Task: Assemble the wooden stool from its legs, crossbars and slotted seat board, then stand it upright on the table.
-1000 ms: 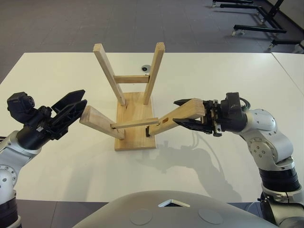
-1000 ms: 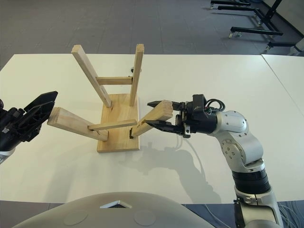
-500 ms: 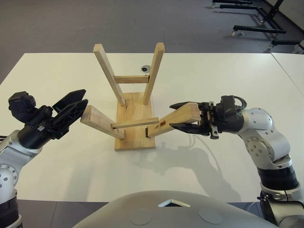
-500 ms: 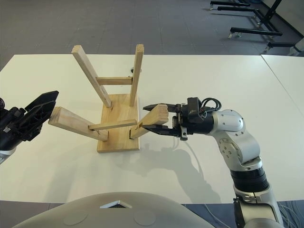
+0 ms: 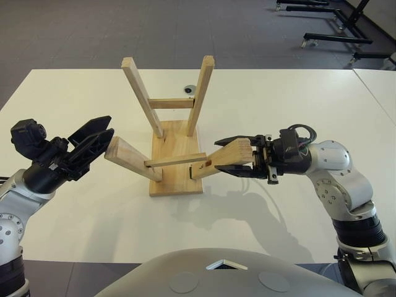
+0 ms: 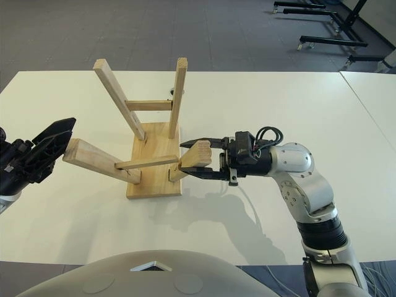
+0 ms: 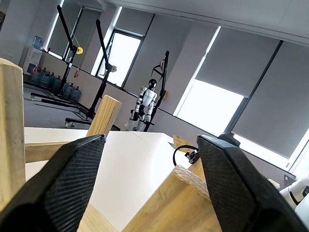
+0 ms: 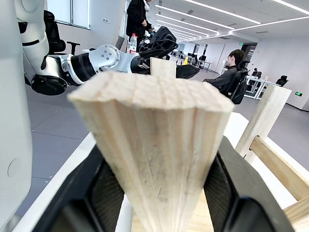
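The slotted seat board (image 5: 176, 179) lies flat on the white table (image 5: 74, 93). At its far end two legs (image 5: 141, 96) joined by a crossbar (image 5: 171, 103) stand upright. At the near end a second crossbar (image 5: 176, 161) spans two splayed legs. My right gripper (image 5: 238, 156) is shut on the right leg (image 5: 216, 164), whose cut end (image 8: 154, 130) sits between the fingers. My left gripper (image 5: 108, 127) is open just off the outer end of the left leg (image 5: 130, 158), nothing lying between its spread fingers (image 7: 72, 179).
A small dark round object (image 5: 190, 88) lies on the table behind the upright legs. A thin cable (image 5: 263, 189) trails below the right gripper. A second table (image 5: 380, 86) adjoins at the right, and wheeled metal frames (image 5: 334, 34) stand on the floor beyond.
My right gripper has moved left and slightly down with the right leg, pushing its lower end in toward the crossbar and board. The left arm has hardly moved.
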